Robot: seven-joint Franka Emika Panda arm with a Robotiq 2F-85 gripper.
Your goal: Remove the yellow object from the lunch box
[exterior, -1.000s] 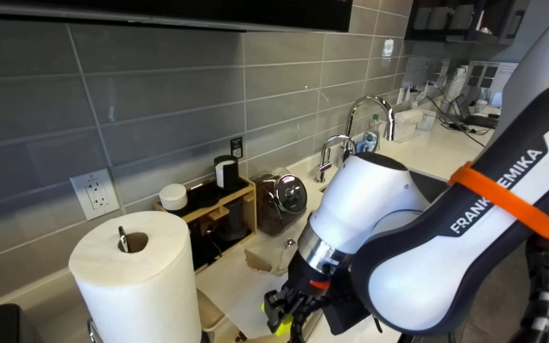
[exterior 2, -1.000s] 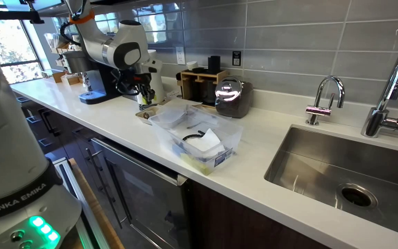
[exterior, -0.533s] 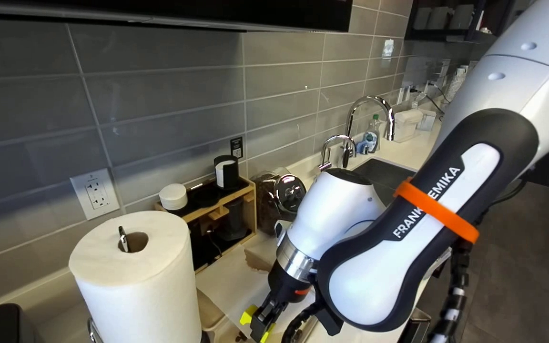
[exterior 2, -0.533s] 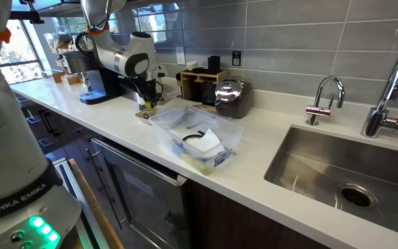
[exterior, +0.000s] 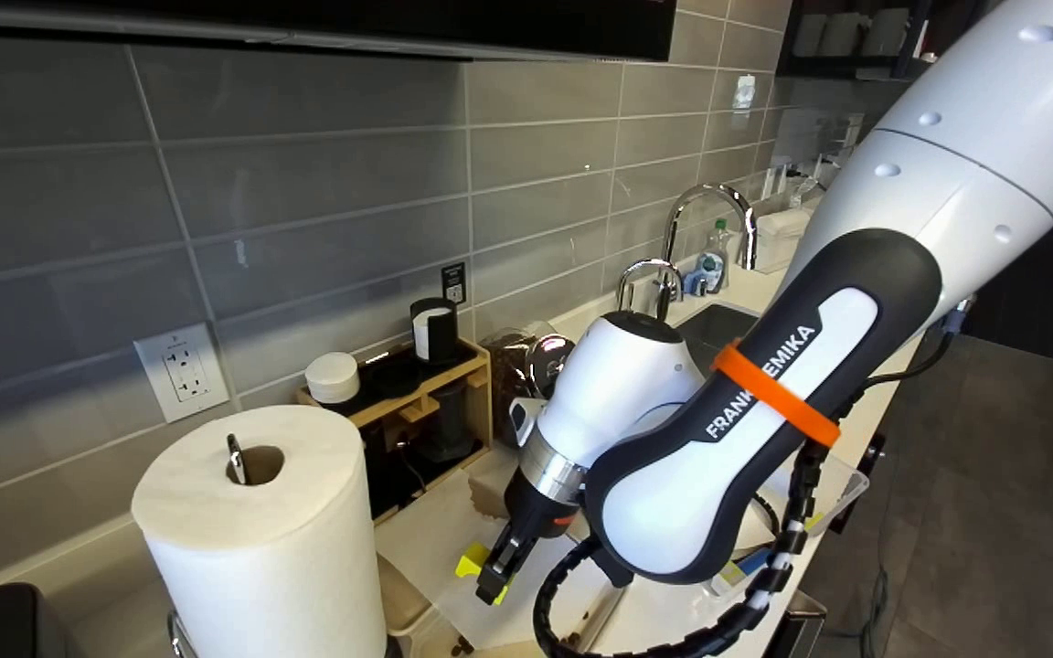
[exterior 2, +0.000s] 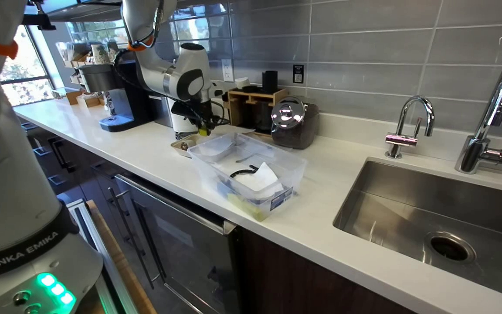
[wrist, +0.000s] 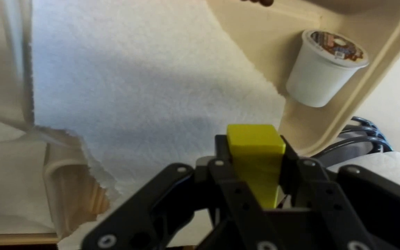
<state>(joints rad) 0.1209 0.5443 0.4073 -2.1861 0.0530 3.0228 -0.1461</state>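
The yellow object (wrist: 255, 156) is a small bright yellow block, upright between my fingers in the wrist view. My gripper (wrist: 254, 141) is shut on it, with a black finger against each side. In both exterior views, my gripper (exterior: 490, 580) (exterior 2: 205, 128) holds the yellow object (exterior: 470, 559) (exterior 2: 203, 131) above a white paper sheet (wrist: 151, 76). The lunch box (wrist: 300, 130) looks beige and shallow. Much of it is hidden under the paper. It also shows in both exterior views (exterior: 406, 603) (exterior 2: 179, 151). A white cup with a printed lid (wrist: 319, 73) lies in it.
A paper towel roll (exterior: 257, 567) stands close by. A wooden organizer (exterior: 483, 411) and a dark jar with a shiny lid (exterior 2: 296, 126) stand at the wall. A clear bin (exterior 2: 292, 174) with several things in it stands beside the lunch box. The sink (exterior 2: 364, 192) lies beyond.
My gripper has moved from over the lunch box's end toward the clear bin and has turned. The yellow object has travelled with it. The arm has shifted a little over the counter.
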